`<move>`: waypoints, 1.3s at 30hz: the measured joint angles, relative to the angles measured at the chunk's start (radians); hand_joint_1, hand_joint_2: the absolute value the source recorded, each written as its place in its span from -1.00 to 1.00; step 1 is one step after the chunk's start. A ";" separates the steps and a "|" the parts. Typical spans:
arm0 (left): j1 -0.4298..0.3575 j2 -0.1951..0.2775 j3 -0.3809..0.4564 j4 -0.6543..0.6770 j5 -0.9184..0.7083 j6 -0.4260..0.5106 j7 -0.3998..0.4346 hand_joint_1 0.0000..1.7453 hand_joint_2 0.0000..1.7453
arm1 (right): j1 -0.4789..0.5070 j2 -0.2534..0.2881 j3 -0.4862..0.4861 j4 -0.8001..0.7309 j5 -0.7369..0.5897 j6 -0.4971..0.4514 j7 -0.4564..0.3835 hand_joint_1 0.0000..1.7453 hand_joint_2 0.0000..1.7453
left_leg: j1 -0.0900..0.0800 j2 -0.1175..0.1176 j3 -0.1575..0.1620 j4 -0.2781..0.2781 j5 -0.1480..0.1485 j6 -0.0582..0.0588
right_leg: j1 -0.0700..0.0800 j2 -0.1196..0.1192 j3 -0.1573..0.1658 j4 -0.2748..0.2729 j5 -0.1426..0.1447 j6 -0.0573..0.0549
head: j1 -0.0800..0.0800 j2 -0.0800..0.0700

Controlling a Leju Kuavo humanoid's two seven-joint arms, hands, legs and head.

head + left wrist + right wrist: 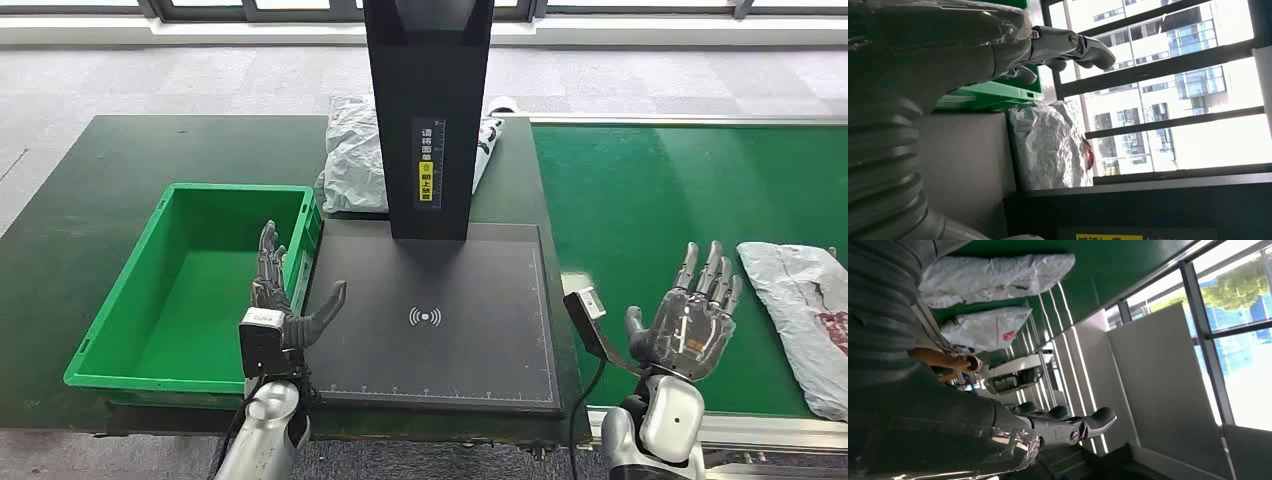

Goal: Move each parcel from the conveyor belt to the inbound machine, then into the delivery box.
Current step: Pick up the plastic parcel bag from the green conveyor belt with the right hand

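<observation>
left hand point(283, 305): fingers spread, empty, over delivery box point(120, 330) rim | right hand point(692, 318): spread, empty, near parcel point(800, 300)

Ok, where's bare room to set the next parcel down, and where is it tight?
The black scan pad is bare from the post to its near edge. The green box holds nothing. The belt is bare between its left edge and the parcel. Behind the post another parcel crowds the table.

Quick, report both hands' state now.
Left hand: open, holding nothing, above the green bin's edge.
Right hand: open, holding nothing, over the conveyor belt.
</observation>
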 joint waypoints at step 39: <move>0.062 0.003 0.080 -0.133 -0.003 0.053 0.000 -1.00 1.00 | -0.274 -0.272 -0.636 0.649 0.000 0.000 0.127 -1.00 1.00 | -0.001 -0.006 -0.003 0.000 0.002 0.003 | -0.001 -0.006 0.001 0.000 0.000 0.002 | 0.000 0.000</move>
